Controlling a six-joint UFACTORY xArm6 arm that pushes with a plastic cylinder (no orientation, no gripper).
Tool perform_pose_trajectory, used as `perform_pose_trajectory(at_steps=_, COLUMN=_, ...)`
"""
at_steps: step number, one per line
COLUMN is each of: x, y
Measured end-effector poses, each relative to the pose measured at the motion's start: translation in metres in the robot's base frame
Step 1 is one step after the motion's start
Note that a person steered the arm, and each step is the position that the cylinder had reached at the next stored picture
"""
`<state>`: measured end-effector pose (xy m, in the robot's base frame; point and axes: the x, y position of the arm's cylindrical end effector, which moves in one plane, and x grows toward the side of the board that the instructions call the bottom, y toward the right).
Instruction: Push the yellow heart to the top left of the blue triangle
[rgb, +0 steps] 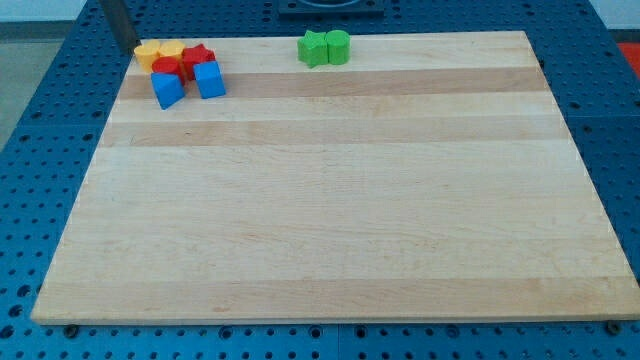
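My tip (130, 47) is at the board's top left corner, just left of a yellow block (148, 53) that looks like the heart; whether they touch I cannot tell. A second yellow block (173, 49) sits right beside it. Below them are a red round block (166, 68) and a red star (200, 58). The blue triangle (167, 90) lies under the red round block, down and right of the yellow heart. A blue cube (210, 79) is to the right of the triangle. All these blocks form one tight cluster.
Two green blocks (313, 48) (338, 46) sit together at the top edge near the middle. The wooden board (330, 200) rests on a blue perforated table (40, 150). The cluster is close to the board's top and left edges.
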<state>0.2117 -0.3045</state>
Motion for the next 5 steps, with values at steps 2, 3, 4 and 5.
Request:
perform_pose_trajectory(at_steps=2, x=0.005, y=0.019)
perform_pose_trajectory(at_steps=3, x=0.013, y=0.028)
perform_pose_trajectory(at_steps=4, x=0.02, y=0.039)
perform_pose_trajectory(at_steps=5, x=0.028, y=0.046)
